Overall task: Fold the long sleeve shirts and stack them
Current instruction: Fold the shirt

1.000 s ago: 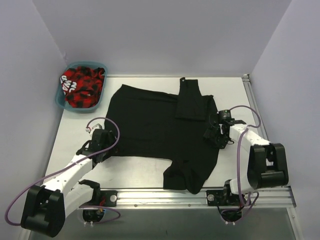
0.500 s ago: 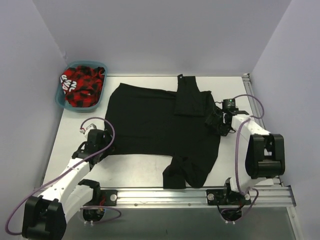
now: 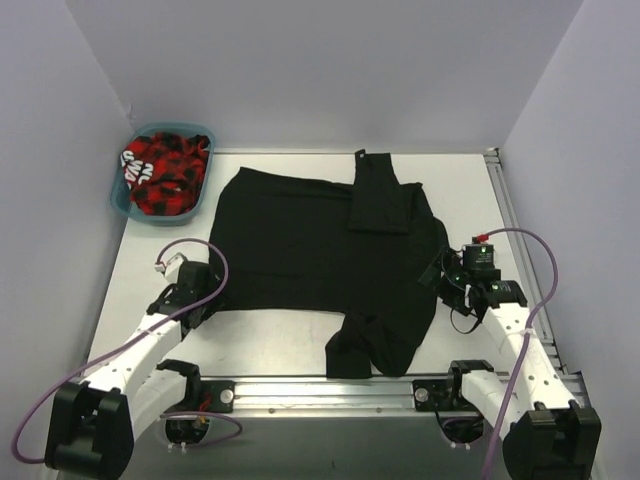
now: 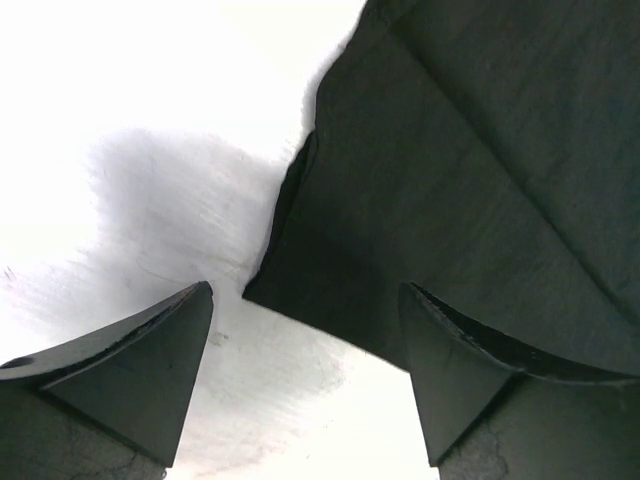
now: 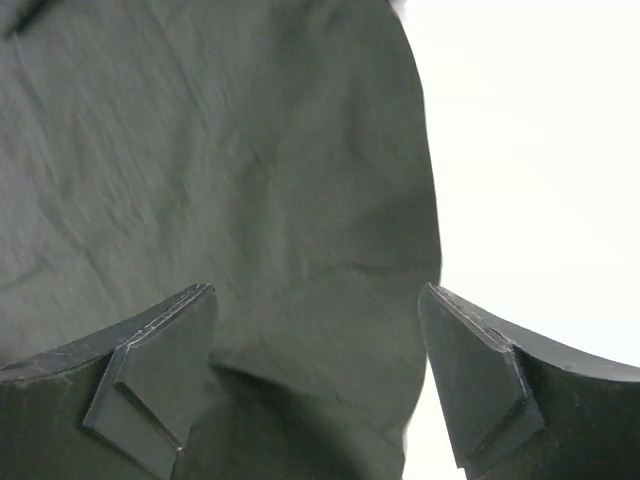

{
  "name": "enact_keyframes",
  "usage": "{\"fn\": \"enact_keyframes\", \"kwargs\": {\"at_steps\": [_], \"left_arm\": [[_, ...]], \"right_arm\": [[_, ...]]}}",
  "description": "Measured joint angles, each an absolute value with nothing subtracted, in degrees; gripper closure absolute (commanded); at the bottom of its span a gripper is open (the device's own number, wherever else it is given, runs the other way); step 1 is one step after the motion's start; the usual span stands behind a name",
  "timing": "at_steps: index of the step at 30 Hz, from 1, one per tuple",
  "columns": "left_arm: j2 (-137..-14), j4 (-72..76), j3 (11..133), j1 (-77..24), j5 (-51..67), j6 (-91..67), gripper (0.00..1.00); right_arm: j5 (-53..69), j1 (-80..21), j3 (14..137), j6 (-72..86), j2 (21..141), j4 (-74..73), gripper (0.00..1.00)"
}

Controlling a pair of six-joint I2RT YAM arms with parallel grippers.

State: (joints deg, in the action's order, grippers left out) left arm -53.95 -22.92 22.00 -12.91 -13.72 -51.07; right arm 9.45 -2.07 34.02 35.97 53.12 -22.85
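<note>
A plain black long sleeve shirt [image 3: 300,250] lies spread flat on the white table. One sleeve [image 3: 378,195] is folded over its body at the back, and the other is bunched at the front edge [image 3: 365,345]. My left gripper [image 3: 203,297] is open and empty just off the shirt's near-left corner, which shows in the left wrist view [image 4: 450,180] between the fingers [image 4: 150,350]. My right gripper [image 3: 446,284] is open and empty over the shirt's right edge, with the cloth [image 5: 220,180] under it in the right wrist view.
A teal plastic basket [image 3: 120,203] stands at the back left corner, holding a red and black checked garment [image 3: 165,172]. Bare white table [image 3: 130,270] lies left of the shirt and along the right side [image 3: 480,200]. A metal rail [image 3: 320,390] runs along the near edge.
My right gripper has drawn back from the folded sleeve toward the near side, along the shirt's right edge. My left gripper has shifted slightly left. The shirt lies still.
</note>
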Motion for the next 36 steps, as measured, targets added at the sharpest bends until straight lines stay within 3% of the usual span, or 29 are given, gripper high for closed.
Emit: {"fn": "enact_keyframes", "kwargs": {"at_steps": [6,11,19,25,36], "left_arm": [[-58.4,-20.8,23.4,-12.9,-15.8,-50.6,0.32],[-61.5,-19.0,24.2,-13.2,-16.4,-50.4,0.52],[-62.9,-18.9,24.5,-15.9,-15.9,-50.5,0.99],[-60.1,-23.2,24.5,-16.8,-15.1,-50.3,1.00],[-55.3,-28.9,26.4,-17.2,-14.0,-48.8,1.00]], "right_arm": [[9.5,-2.3,31.8,36.7,44.8,-27.1,0.15],[9.5,-2.3,31.1,37.1,43.4,-28.7,0.15],[8.7,-2.3,30.7,37.6,43.8,-29.5,0.15],[6.9,-2.3,30.7,37.9,48.5,-30.5,0.14],[5.7,-2.7,29.5,38.1,58.5,-30.6,0.30]]}}
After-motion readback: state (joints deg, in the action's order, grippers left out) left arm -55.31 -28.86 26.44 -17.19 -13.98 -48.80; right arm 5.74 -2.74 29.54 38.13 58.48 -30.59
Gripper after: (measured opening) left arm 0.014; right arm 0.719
